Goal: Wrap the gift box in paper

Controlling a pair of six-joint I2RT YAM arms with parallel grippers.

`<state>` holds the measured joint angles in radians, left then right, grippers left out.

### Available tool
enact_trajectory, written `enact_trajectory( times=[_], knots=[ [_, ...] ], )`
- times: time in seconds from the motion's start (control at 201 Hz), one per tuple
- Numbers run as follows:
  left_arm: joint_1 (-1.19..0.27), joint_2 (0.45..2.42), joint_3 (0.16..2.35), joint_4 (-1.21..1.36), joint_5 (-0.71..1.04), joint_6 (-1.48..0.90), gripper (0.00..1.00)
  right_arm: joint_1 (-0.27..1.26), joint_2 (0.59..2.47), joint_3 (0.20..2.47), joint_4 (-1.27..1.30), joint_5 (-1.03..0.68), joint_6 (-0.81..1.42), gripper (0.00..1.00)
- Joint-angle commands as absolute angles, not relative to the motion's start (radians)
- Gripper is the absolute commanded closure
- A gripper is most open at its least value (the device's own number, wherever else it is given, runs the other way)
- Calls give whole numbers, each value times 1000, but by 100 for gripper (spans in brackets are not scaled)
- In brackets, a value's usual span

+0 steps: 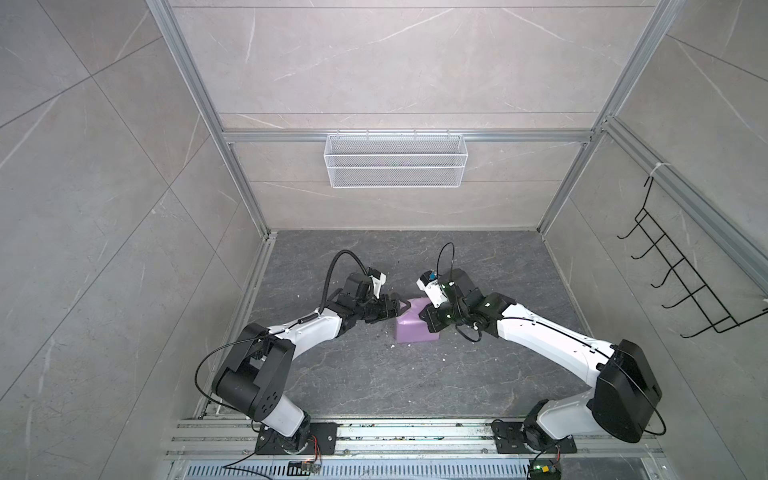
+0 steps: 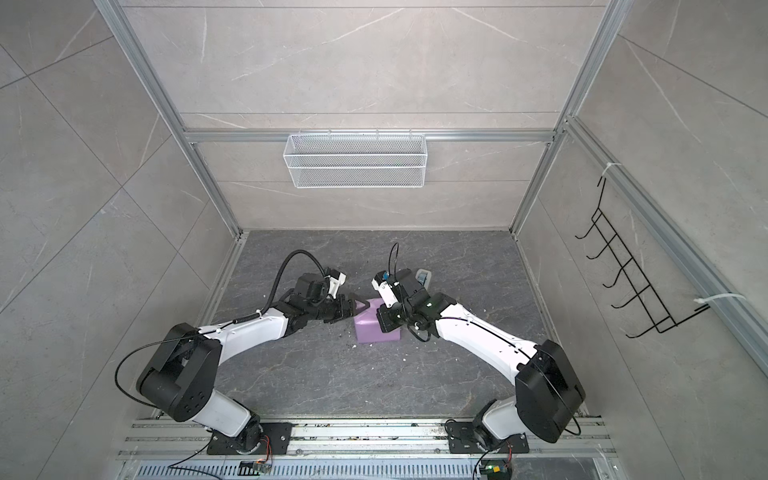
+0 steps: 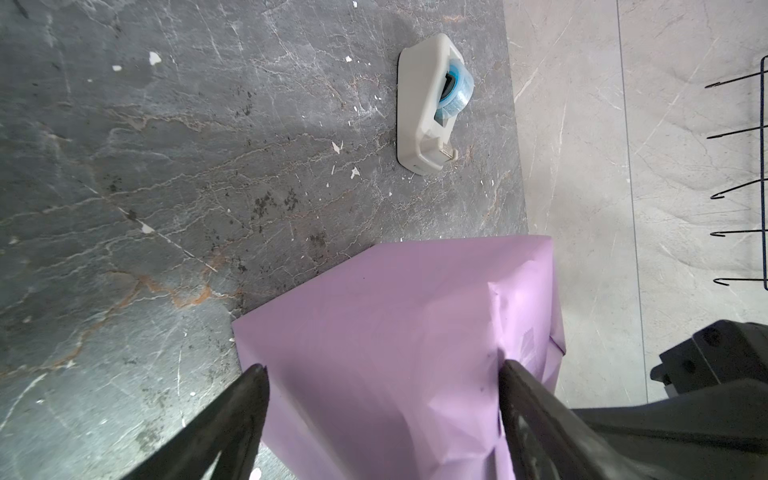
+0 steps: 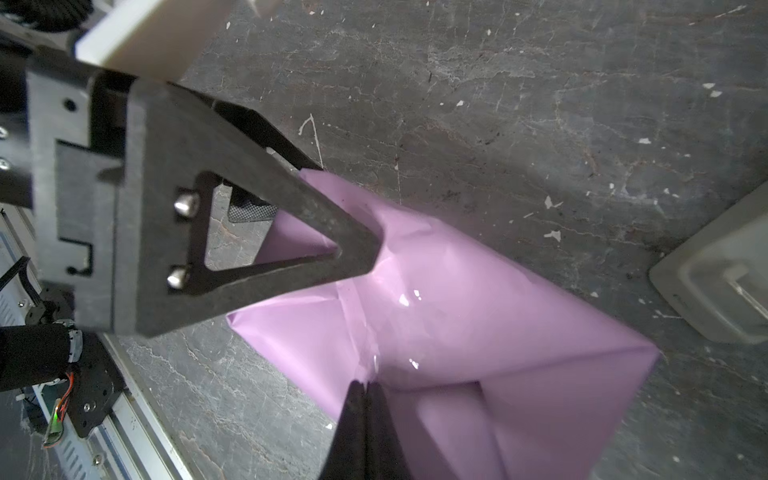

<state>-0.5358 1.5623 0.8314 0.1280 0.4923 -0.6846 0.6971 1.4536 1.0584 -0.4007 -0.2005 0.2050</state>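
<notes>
Paper (image 1: 415, 330), lilac side out, hides the gift box entirely, mid-tabletop (image 1: 374, 382). Left claw (image 3: 382, 365) is spread and straddles one end, likely steadying it. Right claw (image 4: 365, 392) is pressed together with its tip on a glossy seam, probably smoothing tape. Tape dispenser (image 3: 428, 108) stands near.

Tabletop (image 1: 374, 382): paper (image 1: 411, 332), prob. tape dispenser (image 3: 424, 108)

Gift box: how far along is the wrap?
Done: the lilac paper covers the gift box completely; no cardboard shows, and glossy tape sits on a seam. In hand: the shut right hand rests on that seam while the open left hand straddles one end. Left: probably folding and taping the creased end flaps; the tape dispenser stands nearby.
</notes>
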Motion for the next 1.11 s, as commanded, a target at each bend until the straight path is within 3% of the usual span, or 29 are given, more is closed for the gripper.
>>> enact_trajectory(
  times=[0.0,0.329,0.568,1.1],
  knots=[
    [-545,1581,805,34,479,-652,13,703,1454,1050,-462,-233,180,99],
    [-544,1584,807,32,479,-652,13,709,1465,1100,-534,-309,133,100],
    [-544,1586,808,32,480,-650,13,636,1410,1099,-408,-344,244,100],
    [-544,1587,824,24,482,-649,13,601,1564,1162,-343,-353,336,100]
  ],
)
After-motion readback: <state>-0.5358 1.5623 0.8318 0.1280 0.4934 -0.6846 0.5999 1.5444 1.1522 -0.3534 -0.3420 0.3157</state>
